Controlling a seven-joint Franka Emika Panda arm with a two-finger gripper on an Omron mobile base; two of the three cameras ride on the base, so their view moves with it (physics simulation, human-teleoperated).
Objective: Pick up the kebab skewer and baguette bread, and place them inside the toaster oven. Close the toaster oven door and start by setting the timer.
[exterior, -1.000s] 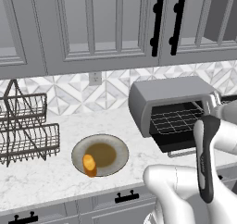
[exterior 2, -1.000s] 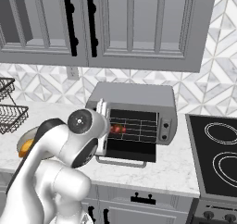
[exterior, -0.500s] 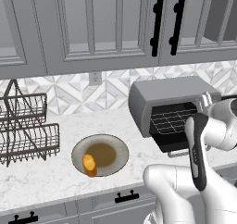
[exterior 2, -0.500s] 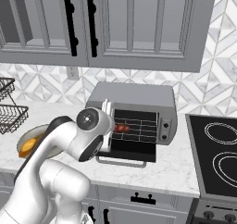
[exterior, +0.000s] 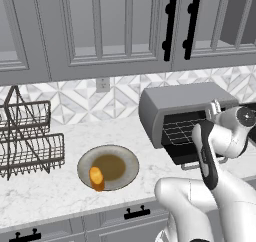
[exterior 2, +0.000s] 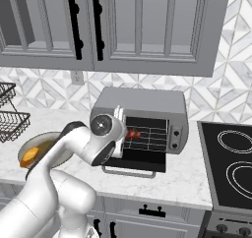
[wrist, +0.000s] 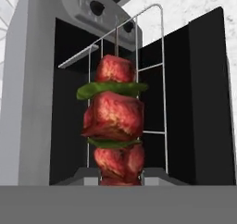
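Gripper [exterior 2: 123, 129] is clamped on the kebab skewer [wrist: 115, 121], held at the mouth of the toaster oven [exterior 2: 142, 104] with its long axis pointing into the cavity over the wire rack [wrist: 152, 79]; baguette bread [exterior: 96, 176] sits on the plate [exterior: 129, 161] well left of the oven.

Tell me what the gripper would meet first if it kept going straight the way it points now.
Probably the wire rack inside the open toaster oven. The gripper, carrying the kebab skewer, points into the dark cavity; the skewer's tip would likely touch first, though depth is unclear.
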